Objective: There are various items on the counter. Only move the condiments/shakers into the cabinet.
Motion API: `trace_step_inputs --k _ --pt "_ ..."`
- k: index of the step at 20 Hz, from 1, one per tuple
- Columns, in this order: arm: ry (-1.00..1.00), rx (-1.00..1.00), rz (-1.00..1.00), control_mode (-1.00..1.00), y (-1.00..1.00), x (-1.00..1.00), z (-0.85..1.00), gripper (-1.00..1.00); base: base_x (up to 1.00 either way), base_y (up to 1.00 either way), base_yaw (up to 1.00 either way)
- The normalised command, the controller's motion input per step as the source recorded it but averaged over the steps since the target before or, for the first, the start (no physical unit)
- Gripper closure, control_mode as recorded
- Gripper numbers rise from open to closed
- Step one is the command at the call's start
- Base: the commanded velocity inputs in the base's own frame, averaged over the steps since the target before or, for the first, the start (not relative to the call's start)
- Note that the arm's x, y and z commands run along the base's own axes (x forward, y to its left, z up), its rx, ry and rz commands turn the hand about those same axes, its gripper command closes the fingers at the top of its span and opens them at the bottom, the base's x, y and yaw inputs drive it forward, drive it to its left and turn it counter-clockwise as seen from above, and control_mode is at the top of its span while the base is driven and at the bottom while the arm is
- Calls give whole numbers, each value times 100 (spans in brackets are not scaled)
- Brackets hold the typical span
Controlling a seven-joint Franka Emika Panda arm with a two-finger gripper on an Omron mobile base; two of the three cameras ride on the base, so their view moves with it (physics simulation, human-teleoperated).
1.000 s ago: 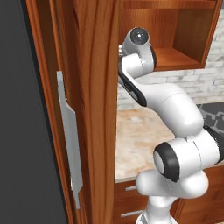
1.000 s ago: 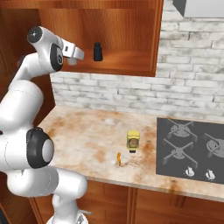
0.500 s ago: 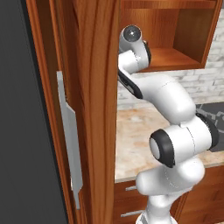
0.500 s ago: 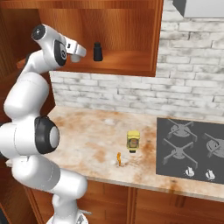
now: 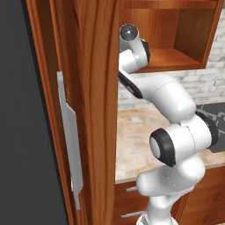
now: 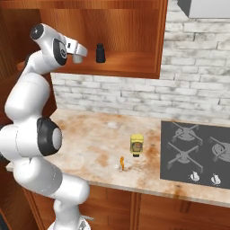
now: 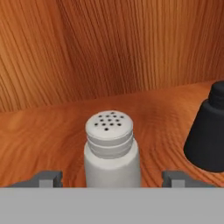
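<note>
In the hand view the grey shaker (image 7: 111,151) with its pale perforated cap stands upright on the cabinet shelf (image 7: 39,131). My gripper (image 7: 111,178) is open, a fingertip (image 7: 47,178) on each side with a gap to the shaker. The black tapered shaker (image 7: 209,133) stands just to its right. From the right base view my gripper (image 6: 81,53) reaches into the cabinet (image 6: 134,31), left of the black shaker (image 6: 100,52). The yellow-brown squeeze bottle (image 6: 136,144) stands on the counter (image 6: 85,134).
A tiny orange stick (image 6: 121,162) lies on the counter in front of the bottle. A gas hob (image 6: 197,155) takes up the counter's right end. The open cabinet door (image 5: 94,110) stands close on the left of my arm. Drawers (image 5: 127,202) sit below.
The jaws have opened and let go of the grey shaker, which stands on the shelf. The arm's elbow has swung a little; the hand stays in the cabinet.
</note>
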Motion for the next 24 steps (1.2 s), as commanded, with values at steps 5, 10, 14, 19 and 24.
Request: trace_step_inputs --k 5,10,14,19,24 --pt "-10 -3 0 -100 0 -74 -18 -100 0 0 0" --pt "-9 -1 0 -100 -7 -100 -57 -100 0 0 0" --pt "0 0 -10 -100 -31 -100 -73 -100 0 0 0" --pt "6 0 -17 -100 -48 -100 -63 -100 0 0 0" --pt "29 12 -15 -100 -94 -83 -39 -100 0 0 0"
